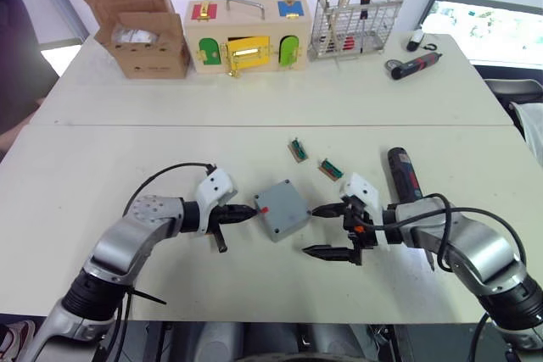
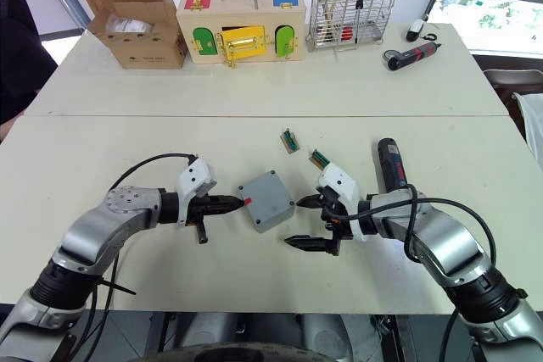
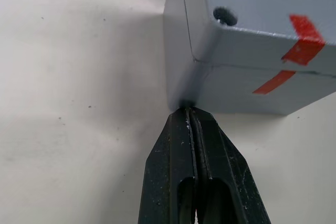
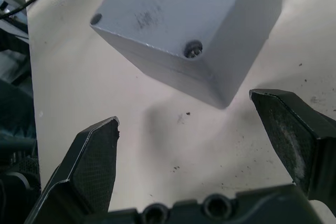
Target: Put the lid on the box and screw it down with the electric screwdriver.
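The box [image 1: 282, 209] was seen on the white desk [image 1: 170, 158], with the lid [image 4: 173, 9] already sitting on top of it; red tape marked its side toward the left hand. The left hand [image 1: 248, 209] was held at that side of the box, its two fingers pressed together with nothing between them, tips touching a lower corner of the box in the left wrist view. The right hand [image 1: 321, 230] was positioned just beside the box on the opposite side, fingers spread wide apart and empty, not touching it. A screw hole [image 4: 193, 49] was visible in a lid corner. The electric screwdriver [image 1: 405, 174] lay flat on the desk beyond the right hand, well apart from the box. Two small green connector pieces [image 1: 298, 149] lay near the box, on its far side. Further behind the box a wooden latch box [image 1: 246, 36], a cardboard carton [image 1: 140, 19], a wire rack [image 1: 355, 21] and a smaller red-and-black driver [image 1: 416, 64] were lined up.
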